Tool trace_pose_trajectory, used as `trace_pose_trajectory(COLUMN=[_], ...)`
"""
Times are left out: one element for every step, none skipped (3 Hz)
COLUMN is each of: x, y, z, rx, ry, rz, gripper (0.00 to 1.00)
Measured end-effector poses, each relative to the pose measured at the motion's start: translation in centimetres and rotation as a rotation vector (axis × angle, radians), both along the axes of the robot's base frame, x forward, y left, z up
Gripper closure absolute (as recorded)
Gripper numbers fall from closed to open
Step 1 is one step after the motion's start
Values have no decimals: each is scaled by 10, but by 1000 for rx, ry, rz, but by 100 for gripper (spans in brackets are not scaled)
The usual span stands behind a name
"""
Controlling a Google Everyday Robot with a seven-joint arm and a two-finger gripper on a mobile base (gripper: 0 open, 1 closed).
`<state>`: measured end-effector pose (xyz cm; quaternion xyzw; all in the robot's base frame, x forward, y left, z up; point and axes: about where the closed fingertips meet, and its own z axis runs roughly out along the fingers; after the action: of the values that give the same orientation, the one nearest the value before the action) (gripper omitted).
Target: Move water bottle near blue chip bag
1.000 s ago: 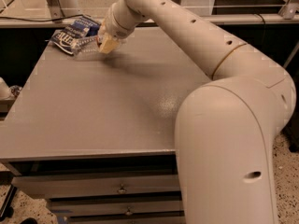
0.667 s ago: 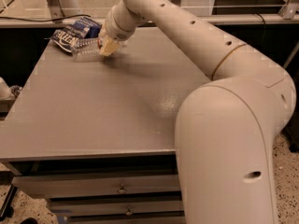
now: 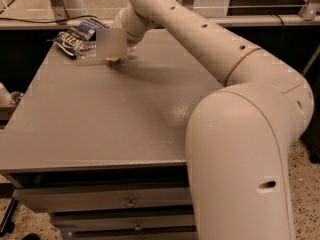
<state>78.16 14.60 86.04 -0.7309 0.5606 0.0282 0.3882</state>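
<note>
The blue chip bag [image 3: 76,34] lies crinkled at the far left corner of the grey table [image 3: 100,129]. The water bottle [image 3: 88,52] lies on its side right in front of the bag, touching or almost touching it; only its clear ribbed body shows. My gripper [image 3: 113,48] is at the bottle's right end, low over the table, with the arm [image 3: 200,39] reaching in from the right. The contact between the gripper and the bottle is hidden.
The table has drawers [image 3: 130,202] under its front edge. A dark shelf and a rail [image 3: 40,24] run behind the table's far edge. A white object [image 3: 4,95] sits off the table's left side. My large arm base [image 3: 240,159] fills the right foreground.
The gripper has sunk slightly toward the table beside the bottle. The bottle and the bag have not visibly moved.
</note>
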Motion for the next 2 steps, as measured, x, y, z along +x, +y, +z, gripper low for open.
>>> trace_pose_trajectory(x=[-3,-3], y=[0,0], z=[-1,-1], rx=[-1,-1], ry=[9,9], rz=[3,3], gripper=[0,0])
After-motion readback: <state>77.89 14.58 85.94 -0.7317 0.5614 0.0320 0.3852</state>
